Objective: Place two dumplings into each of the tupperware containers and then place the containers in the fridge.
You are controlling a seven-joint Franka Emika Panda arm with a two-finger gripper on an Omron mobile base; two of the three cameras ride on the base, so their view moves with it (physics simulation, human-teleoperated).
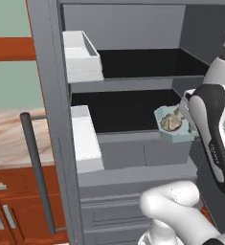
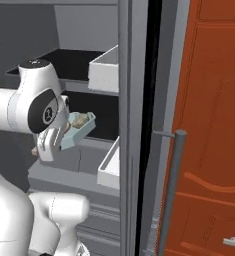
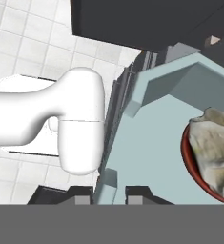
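The fridge (image 1: 128, 139) stands open in front of me, with black inner shelves. My gripper (image 3: 108, 193) is shut on the rim of a pale blue tupperware container (image 3: 147, 143) and holds it in the air, tilted, at the front edge of the lower black shelf. Beige pleated dumplings (image 1: 171, 122) lie inside the container (image 1: 177, 135). In the hand view a dumpling (image 3: 213, 143) sits at the right, with a dark red curve around it. In the right base view the container (image 2: 81, 127) sticks out from behind my forearm toward the fridge (image 2: 79, 85).
Two pale door bins (image 1: 80, 55) (image 1: 85, 139) hang on the open left door, with its dark bar handle (image 1: 35, 167) outside. Grey drawers (image 1: 133, 158) lie below the shelf. In the right base view another door bin (image 2: 109, 167) and an orange cabinet front (image 2: 214, 125) stand at the right.
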